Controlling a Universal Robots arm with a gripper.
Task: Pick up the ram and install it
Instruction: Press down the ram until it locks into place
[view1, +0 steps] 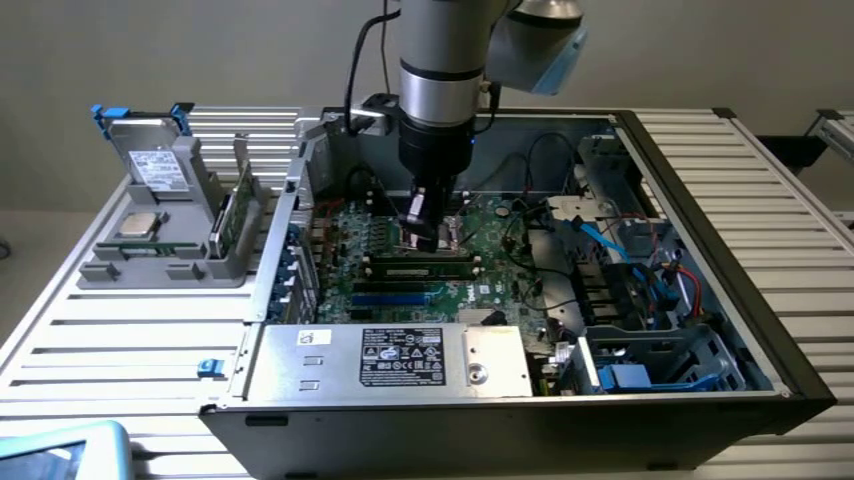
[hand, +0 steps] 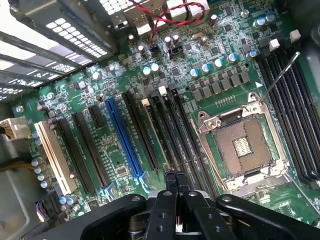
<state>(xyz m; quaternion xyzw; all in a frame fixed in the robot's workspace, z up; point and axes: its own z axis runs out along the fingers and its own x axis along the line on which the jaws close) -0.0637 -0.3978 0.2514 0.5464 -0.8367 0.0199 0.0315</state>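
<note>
The ram (view1: 424, 266), a long green stick with black chips, stands on edge in a black slot of the motherboard (view1: 400, 295) inside the open computer case. My gripper (view1: 426, 236) reaches down into the case, its tips right at the ram's top edge on the far side. The fingers are shut together with nothing between them. In the wrist view the gripper (hand: 176, 176) hangs shut over the row of long black slots (hand: 167, 131). Whether the tips touch the ram I cannot tell.
The empty processor socket (hand: 243, 147) lies open beside the slots. A grey holder (view1: 167, 255) on the exterior view's left carries a silver processor chip (view1: 138, 224), a drive box with blue tabs (view1: 154, 150) and a green board on edge (view1: 238, 220). Cables (view1: 627, 250) and a power-supply box (view1: 400, 358) crowd the case.
</note>
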